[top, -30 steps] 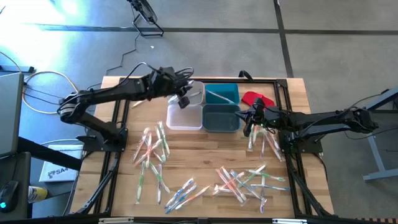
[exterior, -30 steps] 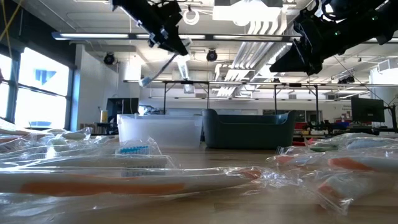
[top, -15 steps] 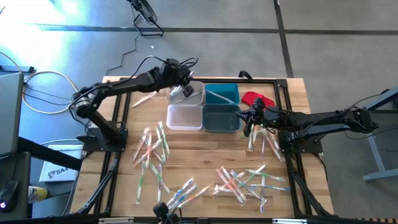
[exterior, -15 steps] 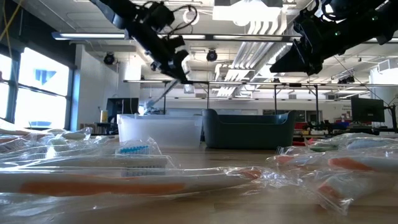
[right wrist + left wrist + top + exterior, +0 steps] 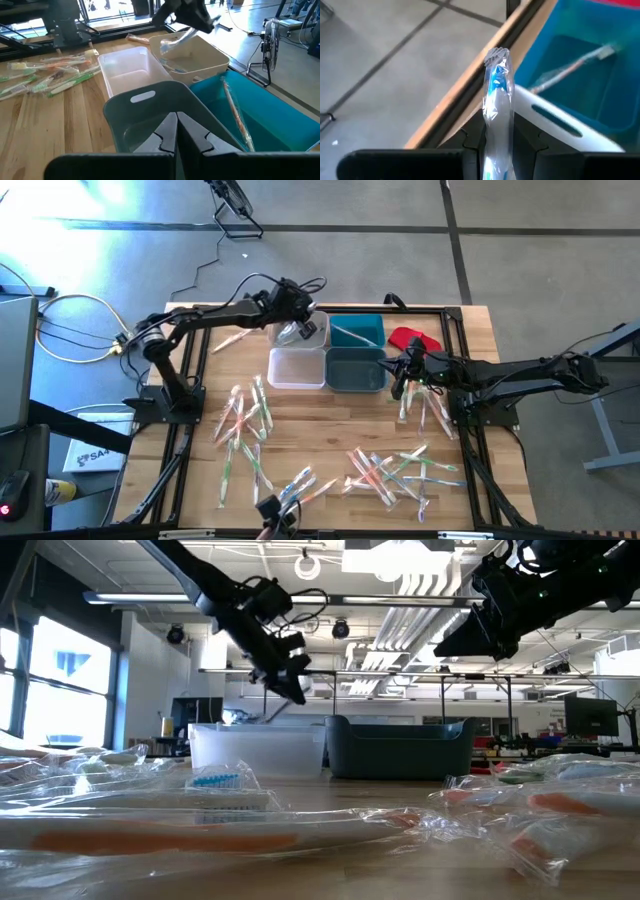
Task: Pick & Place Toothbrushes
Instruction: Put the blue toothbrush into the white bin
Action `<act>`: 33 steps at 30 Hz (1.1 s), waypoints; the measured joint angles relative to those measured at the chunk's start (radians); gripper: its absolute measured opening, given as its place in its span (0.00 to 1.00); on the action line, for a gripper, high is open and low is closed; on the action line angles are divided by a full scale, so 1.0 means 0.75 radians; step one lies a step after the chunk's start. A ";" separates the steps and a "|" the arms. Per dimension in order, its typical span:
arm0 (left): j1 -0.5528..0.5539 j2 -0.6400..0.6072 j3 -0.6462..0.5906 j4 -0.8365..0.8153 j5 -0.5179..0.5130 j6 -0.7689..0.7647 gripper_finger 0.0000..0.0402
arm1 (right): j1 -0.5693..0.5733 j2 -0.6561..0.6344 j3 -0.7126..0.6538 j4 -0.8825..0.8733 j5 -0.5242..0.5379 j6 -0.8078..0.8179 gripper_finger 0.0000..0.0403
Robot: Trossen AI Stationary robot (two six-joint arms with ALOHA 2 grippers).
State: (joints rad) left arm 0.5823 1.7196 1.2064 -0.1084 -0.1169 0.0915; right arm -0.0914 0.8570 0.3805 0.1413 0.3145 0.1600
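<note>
Your left hand [image 5: 296, 327] hangs over the far clear bin [image 5: 318, 326] at the back of the worktop [image 5: 330, 412]; its fingers pinch a wrapped blue toothbrush [image 5: 496, 107], which sticks out past the fingertips, head outward; in the low view that hand [image 5: 293, 688] sits just above the bins' rims. Your right hand [image 5: 398, 388] waits above the worktop just beside the grey bin [image 5: 355, 370], fingers [image 5: 165, 135] pressed together with nothing between them. One toothbrush [image 5: 350, 333] already lies in the teal bin [image 5: 372, 325]; the near clear bin [image 5: 295, 368] stands beside the grey one. Most of the rest of the toothbrushes [image 5: 244, 422] lie scattered across the near half of the worktop, in loose clusters to the left, middle and right; a red piece [image 5: 414, 338] lies beside the teal bin.
</note>
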 joint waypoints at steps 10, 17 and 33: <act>0.001 0.073 0.000 0.001 0.004 -0.063 0.14 | 0.000 0.000 0.000 -0.001 0.000 0.000 0.01; 0.001 0.073 0.000 -0.010 0.004 -0.069 0.14 | 0.000 0.000 0.000 -0.004 0.000 0.001 0.01; 0.001 0.072 0.000 -0.099 0.004 -0.098 0.28 | 0.000 0.000 0.000 -0.004 0.000 0.001 0.01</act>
State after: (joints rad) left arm 0.5827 1.7737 1.2064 -0.1830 -0.1143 0.0177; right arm -0.0914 0.8570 0.3805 0.1383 0.3145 0.1604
